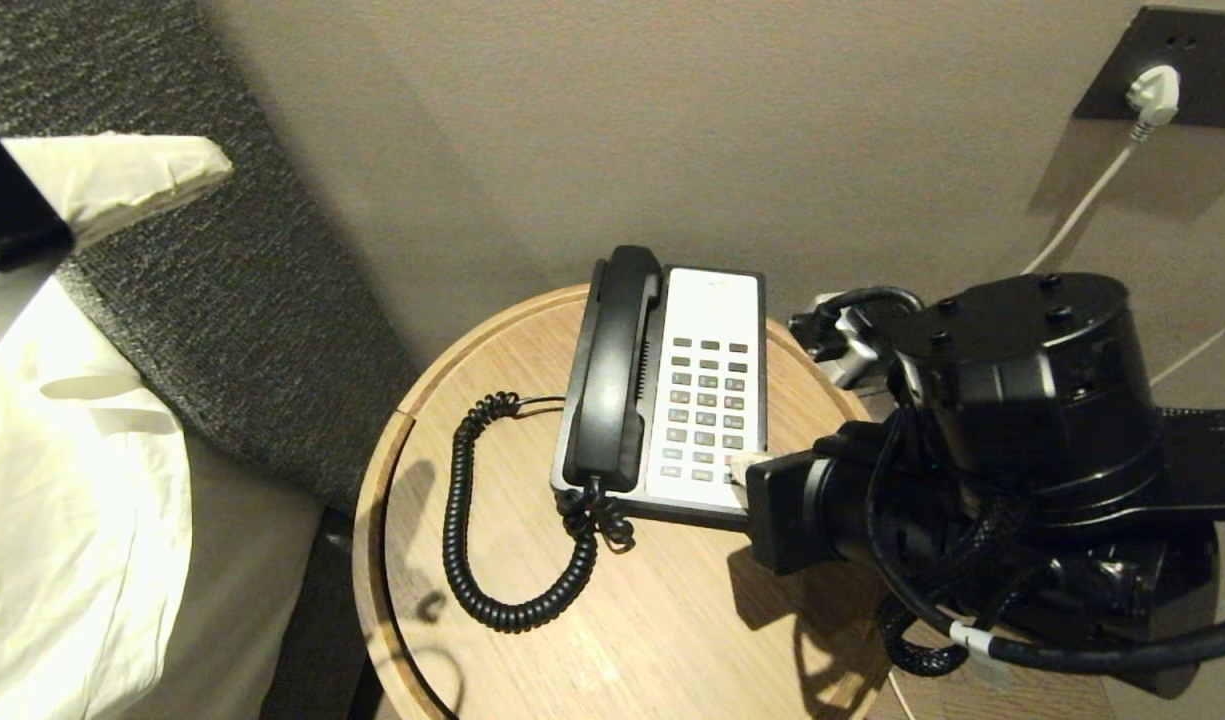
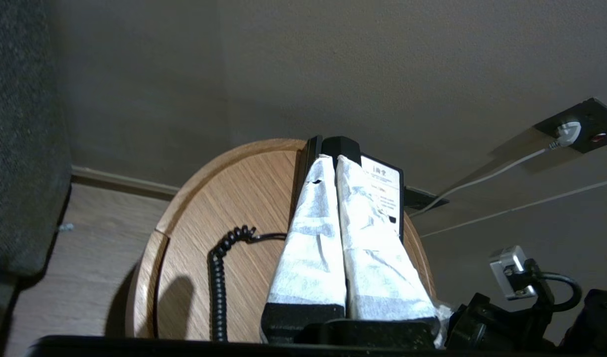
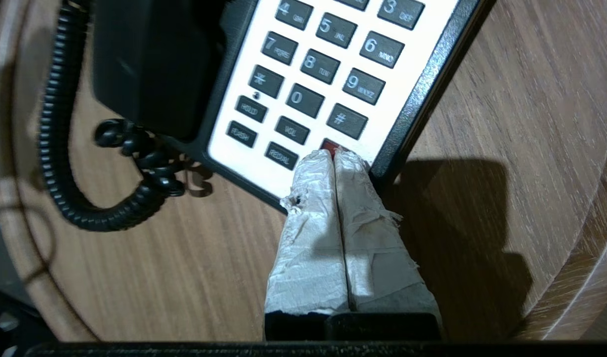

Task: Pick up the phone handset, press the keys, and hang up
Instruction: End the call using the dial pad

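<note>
The phone handset (image 1: 612,370) lies in its cradle along the left side of the phone base (image 1: 757,300), just right of the middle of the head view, on a round wooden worktop (image 1: 532,660). Its black coiled cord (image 1: 472,520) loops out over the wood to the lower left of the base and curls back to the handset's lower end. The keys (image 1: 707,410) form a grid on the white faceplate to the right of the handset.

The right hand (image 3: 334,154) comes in from the right of the head view, its two tape-wrapped fingers (image 3: 313,208) pressed together with nothing between them. In the right wrist view their tips lie on the lowest corner of the faceplate, right at the red key (image 3: 331,145), which they partly cover.

The left hand (image 2: 331,161) hangs above the worktop, as the left wrist view shows it, its taped fingers also pressed together and empty.

At the left edge of the head view lies white bedding (image 1: 72,480). A white plug (image 1: 1154,95) sits in a dark wall socket at the upper right.
</note>
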Controlling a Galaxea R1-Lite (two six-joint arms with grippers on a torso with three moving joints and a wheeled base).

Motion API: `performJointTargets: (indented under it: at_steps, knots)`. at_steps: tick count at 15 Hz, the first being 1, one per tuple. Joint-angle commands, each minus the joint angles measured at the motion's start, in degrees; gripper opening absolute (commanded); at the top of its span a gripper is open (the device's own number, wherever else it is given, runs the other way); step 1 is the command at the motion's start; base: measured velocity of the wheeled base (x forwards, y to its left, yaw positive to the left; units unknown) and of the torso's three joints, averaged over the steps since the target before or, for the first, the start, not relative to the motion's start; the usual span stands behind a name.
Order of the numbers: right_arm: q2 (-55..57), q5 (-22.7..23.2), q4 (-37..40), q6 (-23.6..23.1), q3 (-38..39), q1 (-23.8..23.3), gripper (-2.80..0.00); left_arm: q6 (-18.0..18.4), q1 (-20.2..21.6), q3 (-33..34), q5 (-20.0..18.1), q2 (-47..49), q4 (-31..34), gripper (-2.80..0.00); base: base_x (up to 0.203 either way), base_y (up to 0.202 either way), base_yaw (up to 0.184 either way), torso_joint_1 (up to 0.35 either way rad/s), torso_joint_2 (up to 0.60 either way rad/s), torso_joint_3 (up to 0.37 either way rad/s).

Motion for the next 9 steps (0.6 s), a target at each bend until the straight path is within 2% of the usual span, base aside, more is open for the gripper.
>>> performJointTargets:
  at_steps: [1, 3, 5, 7, 9]
  knots:
    - [-1.8, -0.1, -0.2, 0.2, -0.4, 0.0, -2.80, -1.4, 0.0, 0.4, 0.2, -0.3, 0.4, -2.80, 0.000, 0.000, 0.000, 0.000, 0.00, 0.000]
    - [-3.1, -0.2, -0.1, 0.3, 0.1, 0.0, -2.80, -3.4, 0.7, 0.2, 0.3, -0.7, 2.6, -2.80, 0.000, 0.000, 0.000, 0.000, 0.00, 0.000]
    - [-4.6, -0.4, 0.1, 0.3, 0.4, -0.2, -2.80, -5.3, 3.1, 0.3, 0.8, -2.3, 5.2, -2.80, 0.000, 0.000, 0.000, 0.000, 0.00, 0.000]
    - [-6.0, -1.1, 0.4, 0.3, 0.6, -0.3, -2.80, -8.6, 7.8, 0.8, 0.9, -5.4, 9.6, -2.80, 0.000, 0.000, 0.000, 0.000, 0.00, 0.000]
    - [-6.9, -1.7, 0.3, 0.3, 1.2, -0.3, -2.80, -11.4, 15.8, 1.3, 0.9, -8.5, 14.0, -2.80, 0.000, 0.000, 0.000, 0.000, 0.00, 0.000]
